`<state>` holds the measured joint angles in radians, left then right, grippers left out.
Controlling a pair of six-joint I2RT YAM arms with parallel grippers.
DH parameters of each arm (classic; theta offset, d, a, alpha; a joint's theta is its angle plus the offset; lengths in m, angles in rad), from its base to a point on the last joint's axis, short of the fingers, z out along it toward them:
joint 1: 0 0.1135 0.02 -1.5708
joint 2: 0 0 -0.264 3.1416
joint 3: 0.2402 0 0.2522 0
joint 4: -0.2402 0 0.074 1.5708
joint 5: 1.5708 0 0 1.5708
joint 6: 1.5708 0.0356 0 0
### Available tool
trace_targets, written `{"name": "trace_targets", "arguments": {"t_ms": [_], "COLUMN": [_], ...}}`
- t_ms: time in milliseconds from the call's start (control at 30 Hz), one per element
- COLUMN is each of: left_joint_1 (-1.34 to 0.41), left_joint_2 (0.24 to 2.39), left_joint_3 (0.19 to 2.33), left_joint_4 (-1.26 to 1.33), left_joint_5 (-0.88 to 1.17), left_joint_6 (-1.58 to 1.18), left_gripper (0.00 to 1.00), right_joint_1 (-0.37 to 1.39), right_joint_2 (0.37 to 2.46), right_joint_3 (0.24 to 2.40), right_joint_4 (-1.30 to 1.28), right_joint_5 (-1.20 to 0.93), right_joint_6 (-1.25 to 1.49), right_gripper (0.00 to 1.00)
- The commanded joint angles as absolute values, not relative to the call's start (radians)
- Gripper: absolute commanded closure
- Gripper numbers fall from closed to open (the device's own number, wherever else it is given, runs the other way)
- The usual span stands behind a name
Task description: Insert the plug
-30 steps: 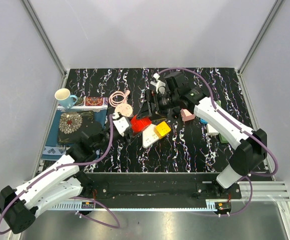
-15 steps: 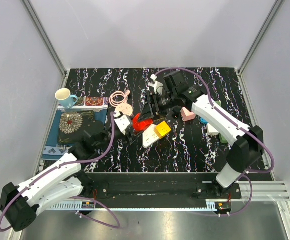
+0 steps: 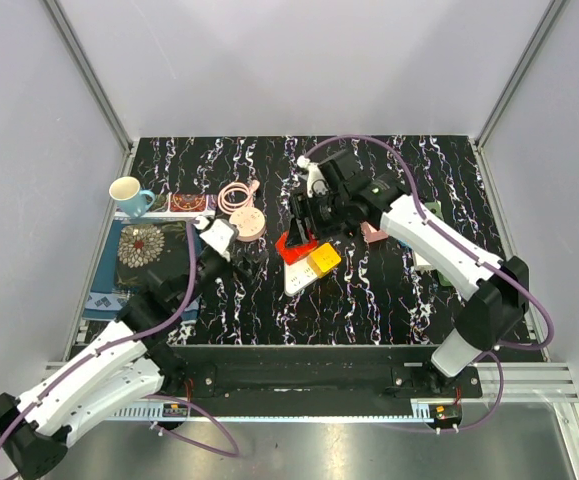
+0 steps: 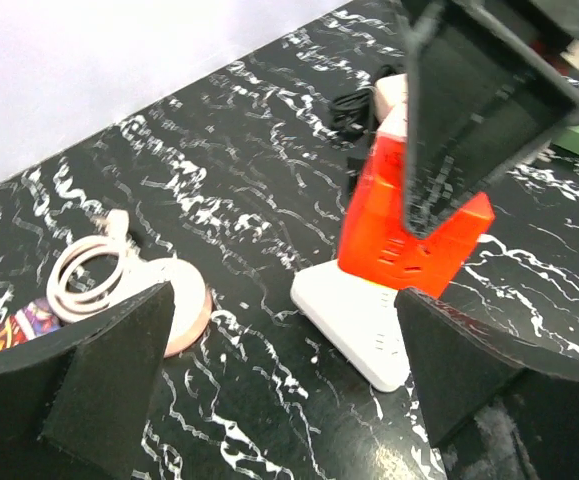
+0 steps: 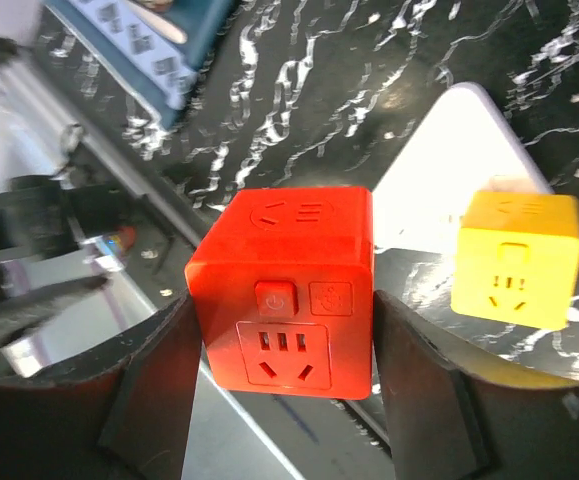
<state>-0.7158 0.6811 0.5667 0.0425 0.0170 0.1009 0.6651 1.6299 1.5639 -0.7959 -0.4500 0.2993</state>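
— Where's the red plug cube (image 5: 284,290)?
— Right gripper (image 5: 287,370) grasps it at the white strip (image 5: 439,170), beside the yellow cube (image 5: 516,258); power symbol on its button. Left gripper (image 4: 284,370), left of the strip, spread wide, empty.

We look down on a black, marble-patterned surface veined with white (image 3: 389,300), boxed in by plain pale grey wall panels (image 3: 299,60) at the back and on both sides. Slim aluminium frame posts (image 3: 89,75) run up the rear corners. Along the near edge we see a silver slotted metal rail (image 3: 529,372) and, below it, a brushed grey metal sheet (image 3: 369,450). The light is soft and even.
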Motion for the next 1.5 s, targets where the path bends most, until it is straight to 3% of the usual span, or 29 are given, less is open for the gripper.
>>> {"name": "trace_targets", "arguments": {"t_ms": [0, 400, 700, 1467], "left_joint_1": [-0.675, -0.388, -0.382, -0.382], "left_joint_2": [0.627, 0.549, 0.546, 0.540], "left_joint_3": [0.621, 0.632, 0.595, 0.597], "left_joint_4": [-0.089, -0.393, -0.385, -0.382], "left_joint_5": [-0.129, -0.213, -0.334, -0.333], "left_joint_6": [0.003, -0.227, -0.209, -0.192], "left_gripper": [0.01, 0.01, 0.01, 0.01], "right_joint_1": [0.752, 0.867, 0.868, 0.824], "right_joint_2": [1.569, 1.537, 1.592, 1.681], "right_joint_3": [1.571, 1.359, 1.279, 1.341], "right_joint_4": [-0.776, -0.600, -0.557, -0.609], "right_joint_5": [-0.177, -0.063, -0.050, -0.127], "right_joint_6": [0.187, 0.193, 0.267, 0.301], "right_gripper": [1.00, 1.00, 1.00, 1.00]}}
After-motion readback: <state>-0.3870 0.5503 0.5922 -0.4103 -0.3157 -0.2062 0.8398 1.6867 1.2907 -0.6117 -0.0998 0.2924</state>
